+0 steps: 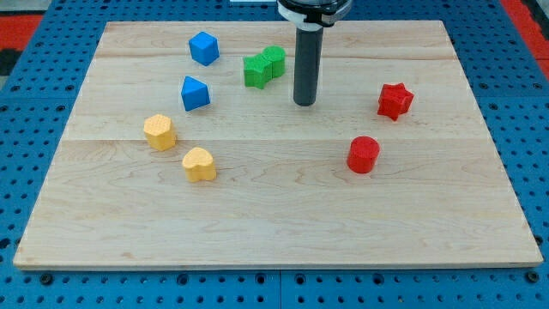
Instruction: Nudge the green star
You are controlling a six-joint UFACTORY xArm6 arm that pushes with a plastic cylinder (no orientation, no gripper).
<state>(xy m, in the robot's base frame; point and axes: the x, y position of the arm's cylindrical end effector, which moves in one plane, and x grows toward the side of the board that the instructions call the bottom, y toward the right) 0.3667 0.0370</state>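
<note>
My tip [304,103] sat near the surface's [274,223] middle, just beside green star [256,71] — lined up to nudge; no claw fitted.

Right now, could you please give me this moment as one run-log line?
task: nudge green star | my tip: right of it, apart | green star: touching second green block | contact: none yet
</note>
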